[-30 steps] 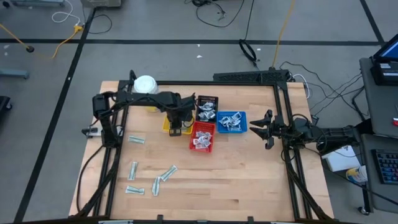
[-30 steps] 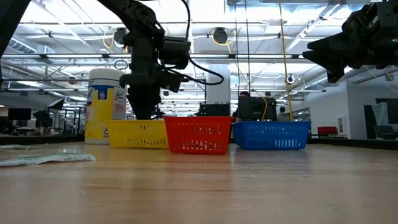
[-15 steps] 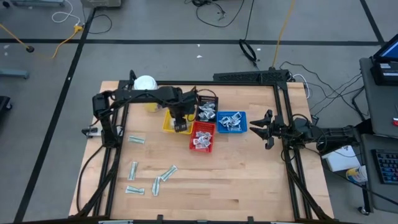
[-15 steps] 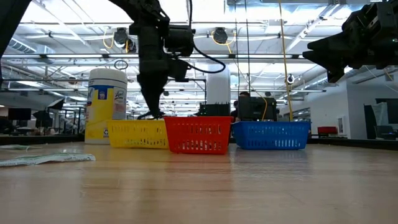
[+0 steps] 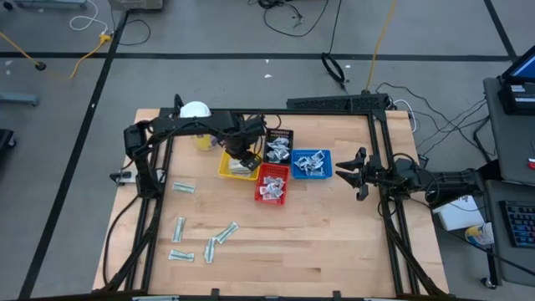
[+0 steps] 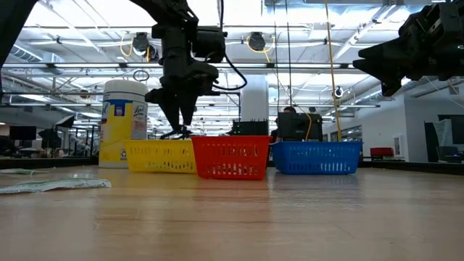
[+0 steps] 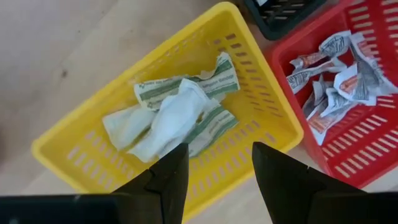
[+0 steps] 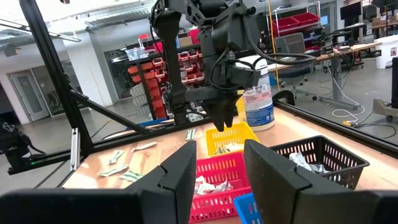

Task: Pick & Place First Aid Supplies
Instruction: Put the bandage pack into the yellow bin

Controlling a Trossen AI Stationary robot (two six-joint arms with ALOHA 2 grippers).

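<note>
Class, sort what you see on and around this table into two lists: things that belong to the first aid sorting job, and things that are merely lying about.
Part of the job:
- loose packets on the table
- green-grey wrappers in the yellow basket
- red-marked slips in the red basket
- packets in the blue basket and black basket
- left end effector, open above the yellow basket

Lying about:
- white jar
- floor cables

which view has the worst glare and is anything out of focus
Low view: bright ceiling lights behind turn the left gripper and the right arm into silhouettes, and the near table is soft. Left wrist view: the own fingers are blurred, the packets in the yellow tray sharp. High view: even light, no glare.
</note>
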